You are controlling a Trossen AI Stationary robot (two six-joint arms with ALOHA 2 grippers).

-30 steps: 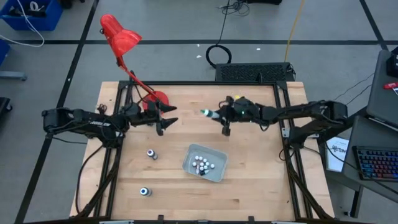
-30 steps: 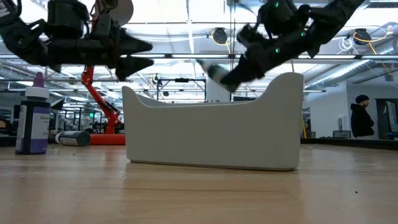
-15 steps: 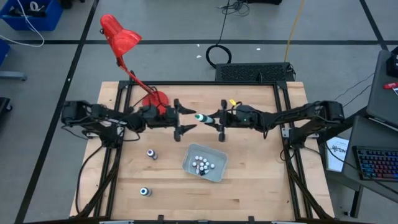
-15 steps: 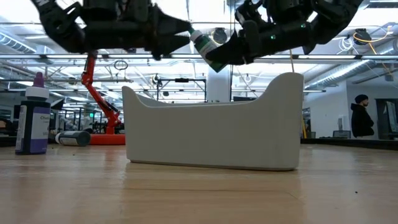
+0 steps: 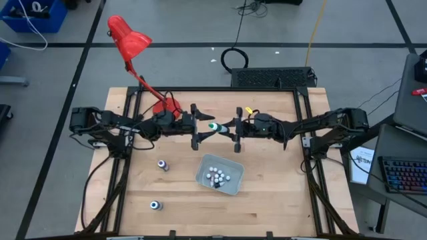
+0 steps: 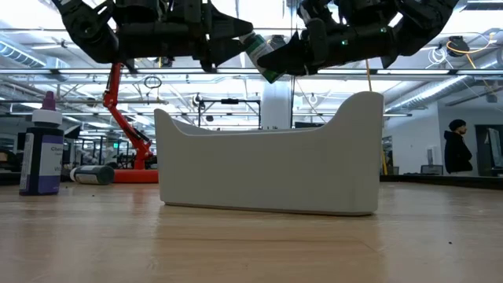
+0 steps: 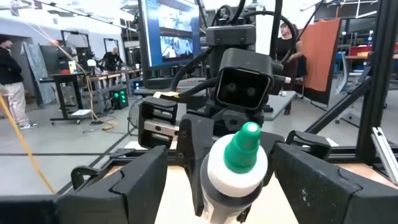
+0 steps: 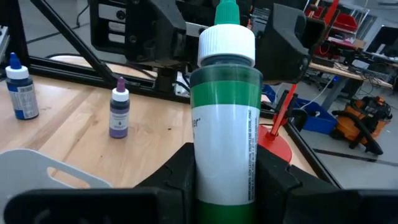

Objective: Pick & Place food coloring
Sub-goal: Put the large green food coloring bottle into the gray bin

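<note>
Holding a green bottle (image 5: 213,126) out level in mid-air, the right pincer (image 5: 225,127) is clamped round its body so that the white collar and green tip point at the other arm. This looks like a hand-over above the desk (image 5: 267,200), up-picture of the tray (image 5: 235,184) in the high view. The grip low on the body leaves the capped end free for the taker.

The left pincer (image 5: 202,128) stands spread wide, one finger either side of the cap end, not yet touching as far as I can tell. In the left wrist view the bottle (image 7: 237,168) sits centred between the two dark fingers (image 7: 127,186), so the line-up seems good; closing should catch the collar.

The tray holds a cluster of small white-topped vials (image 5: 217,177). Left of the tray a purple bottle (image 5: 161,165) stands alone, and a blue one (image 5: 155,205) stands nearer the desk's front edge. A red lamp (image 5: 130,40) rises behind the left arm, its base (image 5: 167,105) close to that arm's wrist; nothing lies between the bottle and the tray below.
</note>
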